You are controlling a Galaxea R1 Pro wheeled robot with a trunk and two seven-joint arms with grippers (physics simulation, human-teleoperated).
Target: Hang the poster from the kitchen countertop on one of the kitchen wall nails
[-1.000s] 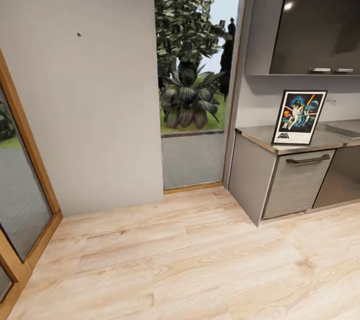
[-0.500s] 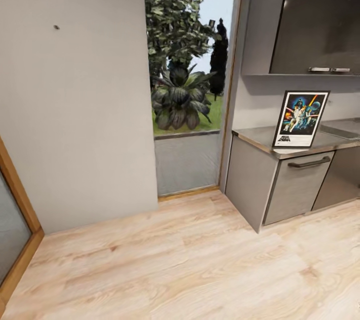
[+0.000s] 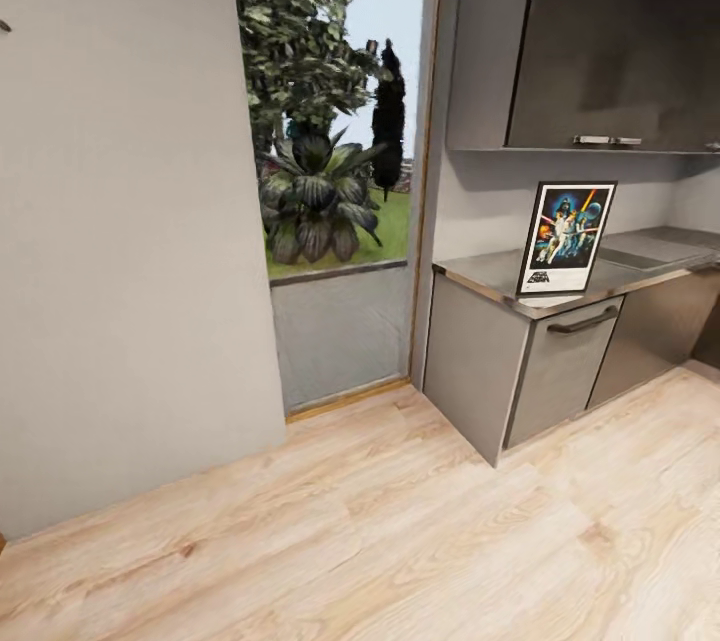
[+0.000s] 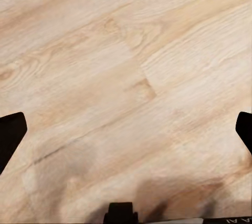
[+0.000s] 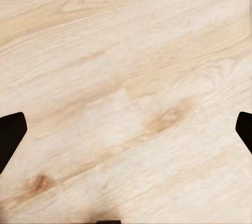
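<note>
Pale wood-plank flooring (image 3: 400, 531) runs across the lower part of the head view, under a plain light-grey wall (image 3: 120, 271) on the left. At that wall's far left edge, high up, a tiny dark stub shows, probably one of the wall nails (image 3: 3, 25). To the right of the wall is a tall glazed door (image 3: 335, 171) with a wooden frame, looking out on a leafy garden plant (image 3: 315, 191) and trees. Further right, dark upper cabinets (image 3: 610, 31) hang above the kitchen countertop (image 3: 480, 273), a grey metal slab over grey cabinet fronts with dark bar handles. The poster (image 3: 566, 238) stands upright on this countertop near its front edge, tilted slightly back; whether it touches the wall behind cannot be told. It looks like a thin, stiff, framed panel, likely light but easy to tip over or let slip, so a grip on the frame's side edges or top edge seems safest, keeping clear of the printed face. The wrist views look down on bare flooring: the left gripper (image 4: 126, 129) and the right gripper (image 5: 126, 129) each show dark fingertips far apart at the picture edges, jaws wide and holding nothing.
</note>
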